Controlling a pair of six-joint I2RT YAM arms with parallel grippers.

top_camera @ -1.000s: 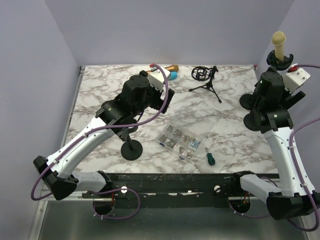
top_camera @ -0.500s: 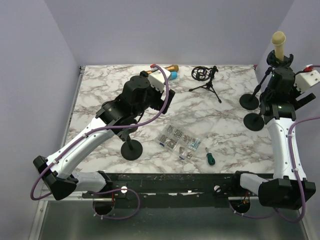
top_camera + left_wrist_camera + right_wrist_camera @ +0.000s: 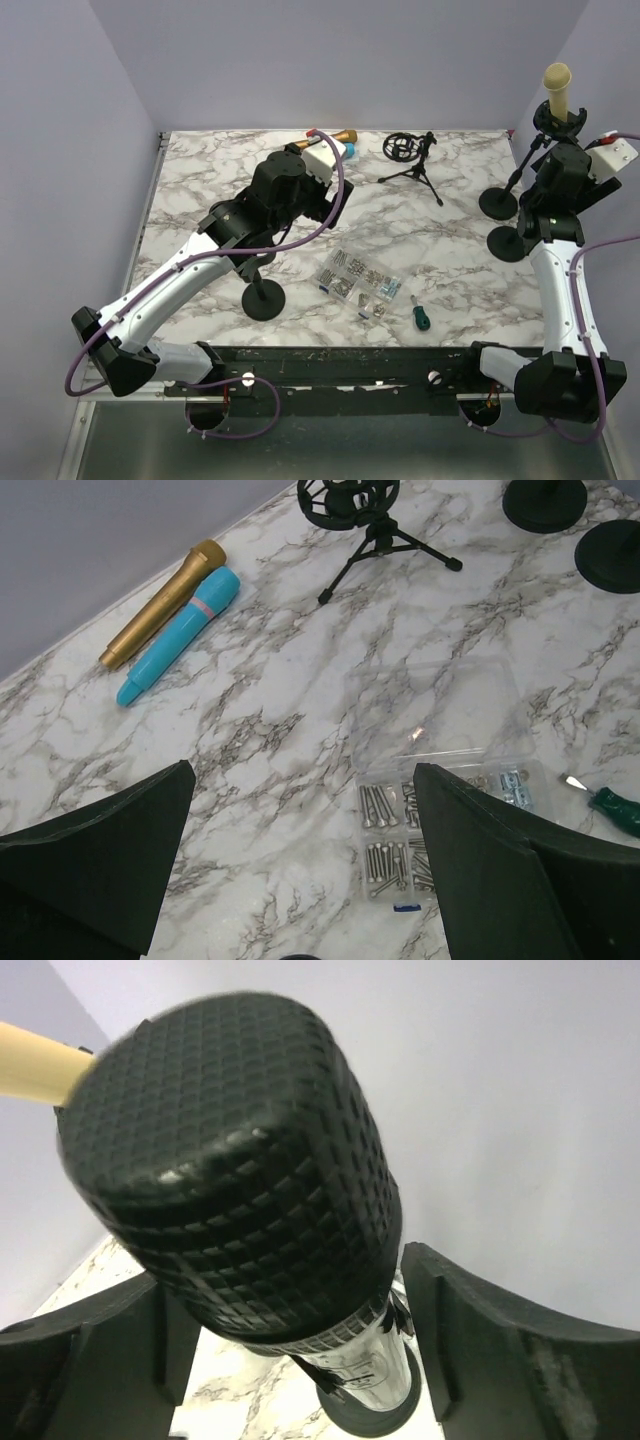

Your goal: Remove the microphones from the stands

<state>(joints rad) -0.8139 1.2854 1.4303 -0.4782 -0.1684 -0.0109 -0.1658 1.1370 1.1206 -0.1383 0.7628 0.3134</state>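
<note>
Microphone (image 3: 240,1160) stands between the right gripper's (image 3: 285,1280) spread fingers (image 3: 500,1360), flanked on both sides with gaps showing.

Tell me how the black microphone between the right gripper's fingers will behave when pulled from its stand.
The black microphone looks rigid, and its textured mesh head should grip well; the glossy band beneath may be slicker. The round base looks small, so a sideways pull might tip it.

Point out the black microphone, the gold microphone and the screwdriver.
black microphone (image 3: 240,1160): right wrist view, on its mesh head.
gold microphone (image 3: 160,605): left wrist view, middle of its body.
screwdriver (image 3: 421,318): top view, on its green handle.
</note>
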